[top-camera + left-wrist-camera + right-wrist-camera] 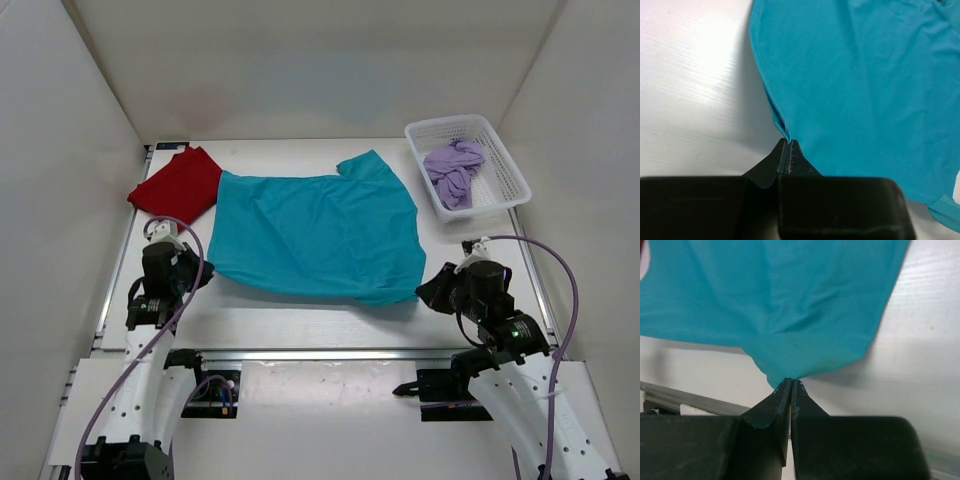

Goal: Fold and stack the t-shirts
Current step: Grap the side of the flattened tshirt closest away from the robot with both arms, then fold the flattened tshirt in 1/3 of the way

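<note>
The teal-blue t-shirt (pixel 315 232) lies spread across the middle of the table. My left gripper (pixel 206 272) is shut on its near left corner (pixel 785 131). My right gripper (pixel 424 291) is shut on its near right corner (pixel 785 375). Both held corners are lifted slightly off the table. The dark red t-shirt (pixel 180 185) lies folded at the far left, its right edge under the teal one. The pale lavender t-shirt (pixel 453 170) is crumpled in the basket.
A white mesh basket (pixel 508 165) stands at the far right corner. White walls close in the table on the left, right and back. A metal rail (pixel 320 352) runs along the near edge.
</note>
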Tool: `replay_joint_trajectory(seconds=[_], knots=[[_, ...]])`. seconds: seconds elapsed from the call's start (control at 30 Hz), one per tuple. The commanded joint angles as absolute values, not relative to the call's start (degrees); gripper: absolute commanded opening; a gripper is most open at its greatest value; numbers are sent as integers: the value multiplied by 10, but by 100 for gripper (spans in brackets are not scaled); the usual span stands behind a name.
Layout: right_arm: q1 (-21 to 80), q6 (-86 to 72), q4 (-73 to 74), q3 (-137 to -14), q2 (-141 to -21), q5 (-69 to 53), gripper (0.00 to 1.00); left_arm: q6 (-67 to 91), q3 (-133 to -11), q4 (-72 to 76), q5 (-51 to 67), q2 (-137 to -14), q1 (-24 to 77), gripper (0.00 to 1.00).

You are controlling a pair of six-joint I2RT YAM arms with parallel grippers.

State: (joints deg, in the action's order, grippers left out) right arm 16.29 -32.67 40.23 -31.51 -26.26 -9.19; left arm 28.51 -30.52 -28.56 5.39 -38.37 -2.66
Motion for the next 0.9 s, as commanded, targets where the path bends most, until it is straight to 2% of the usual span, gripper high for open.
replay_joint_trajectory(seconds=[0.0, 0.13, 0.3, 0.4, 0.5, 0.87], knots=[[165, -344, 447, -320, -270, -84, 0, 281, -316, -314, 39, -391, -17, 0], [132, -305, 372, -322, -329, -92, 0, 277, -309, -284, 61, -424, -46, 0], [42, -271, 209, -343, -516, -153, 0, 291, -353, -223, 48, -563, -59, 0], [61, -272, 162, -394, -604, -107, 0, 311, -383, -186, 50, -640, -55, 0], [61, -272, 117, -440, -700, -118, 0, 323, -420, -165, 47, -709, -53, 0], [14, -257, 48, -562, -874, -140, 0, 332, -507, -145, 19, -874, -40, 0]])
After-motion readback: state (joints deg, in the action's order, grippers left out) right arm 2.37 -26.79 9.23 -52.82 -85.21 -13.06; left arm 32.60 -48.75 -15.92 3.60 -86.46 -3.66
